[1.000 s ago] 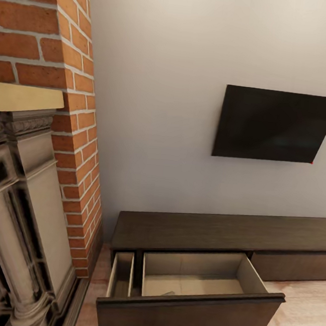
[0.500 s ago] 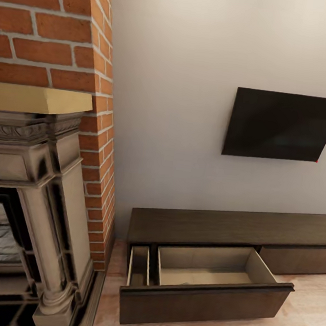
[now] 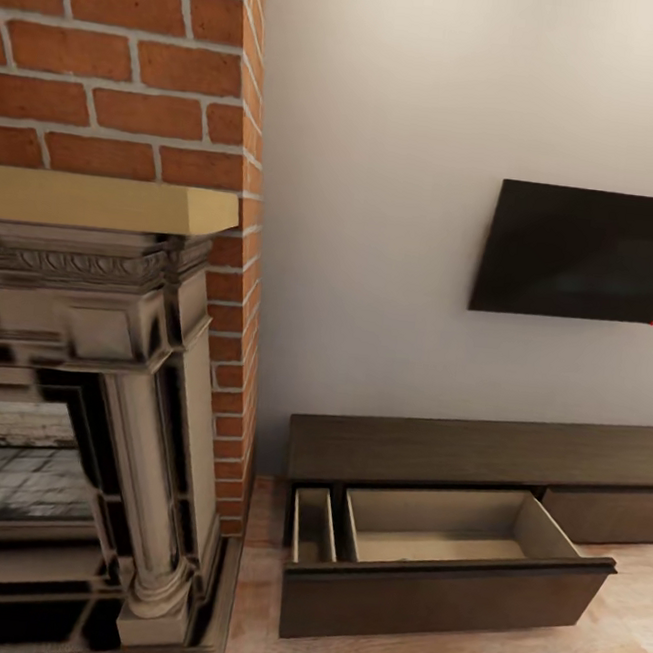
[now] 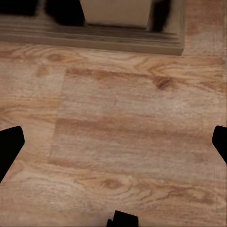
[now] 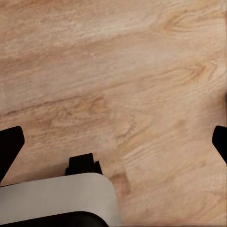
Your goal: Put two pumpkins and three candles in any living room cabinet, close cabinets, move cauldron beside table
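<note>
The long low dark-brown wood cabinet (image 3: pixel 484 454) sits lower right of the head view, long axis along the wall, its tan drawer (image 3: pixel 448 556) pulled out, while both end effectors, left (image 4: pixel 113 142) and right (image 5: pixel 113 142), hang wide apart and empty above plank floor (image 5: pixel 142 71).

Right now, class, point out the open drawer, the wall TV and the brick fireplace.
open drawer (image 3: pixel 445 590): head view, on its dark front panel.
wall TV (image 3: pixel 591 254): head view, middle of the black screen.
brick fireplace (image 3: pixel 122 74): head view, on the upper brickwork.
</note>
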Motion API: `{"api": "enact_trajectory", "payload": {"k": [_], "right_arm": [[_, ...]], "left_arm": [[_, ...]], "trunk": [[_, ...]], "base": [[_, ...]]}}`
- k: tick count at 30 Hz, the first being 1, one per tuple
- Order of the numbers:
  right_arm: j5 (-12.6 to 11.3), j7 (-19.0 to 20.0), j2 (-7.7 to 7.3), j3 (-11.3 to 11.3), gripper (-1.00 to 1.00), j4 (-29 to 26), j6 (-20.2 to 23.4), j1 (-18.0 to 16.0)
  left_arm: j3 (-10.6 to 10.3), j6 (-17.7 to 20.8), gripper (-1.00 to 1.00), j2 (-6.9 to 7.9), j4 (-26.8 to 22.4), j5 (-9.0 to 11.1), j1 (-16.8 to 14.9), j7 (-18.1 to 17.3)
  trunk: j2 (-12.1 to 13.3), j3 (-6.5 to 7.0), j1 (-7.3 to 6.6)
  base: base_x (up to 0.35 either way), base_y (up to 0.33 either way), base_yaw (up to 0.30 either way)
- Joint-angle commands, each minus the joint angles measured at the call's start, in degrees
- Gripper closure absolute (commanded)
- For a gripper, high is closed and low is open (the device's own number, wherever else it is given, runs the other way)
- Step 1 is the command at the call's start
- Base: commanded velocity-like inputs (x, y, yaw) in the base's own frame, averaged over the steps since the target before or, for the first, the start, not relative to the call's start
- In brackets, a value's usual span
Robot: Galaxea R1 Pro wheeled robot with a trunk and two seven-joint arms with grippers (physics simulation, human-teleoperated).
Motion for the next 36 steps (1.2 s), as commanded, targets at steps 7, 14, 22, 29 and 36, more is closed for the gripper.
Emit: {"api": "enact_trajectory", "payload": {"k": [7,14,22,29,36], "right_arm": [[-0.52,-0.2,-0.18,0.43,-1.0,-0.05,-0.11,-0.02],[-1.3,-0.19,-0.25,0.28,-1.0,0.03,-0.11,-0.02],[-1.78,-0.14,-0.78,0.26,-1.0,0.04,-0.85,-0.02],[-5.26,0.24,-1.37,0.27,-1.0,0.03,-0.9,-0.02],[-5.58,0.33,-1.42,0.27,-1.0,0.04,-0.9,-0.02]], "left_arm": [[-0.47,-0.33,-1.0,0.06,-0.29,0.02,-0.1,0.54],[-0.47,-0.33,-1.0,0.06,-0.29,0.02,-0.1,0.54],[-0.47,-0.33,-1.0,0.06,-0.29,0.02,-0.1,0.54],[-0.5,-0.41,-1.0,0.06,-0.29,0.02,-0.1,0.54],[-0.55,-1.31,-1.0,0.04,-0.29,0.02,-0.1,0.54]], "trunk": [[-0.04,-0.06,-0.01],[-0.04,-0.06,-0.01],[-0.04,-0.06,-0.01],[-0.04,-0.06,-0.01],[-0.04,-0.06,-0.01]], "base": [[-0.17,0.312,-0.103],[-0.198,0.292,-0.18],[-0.17,0.297,-0.09],[-0.124,0.229,-0.272],[-0.016,0.032,-0.287]]}}
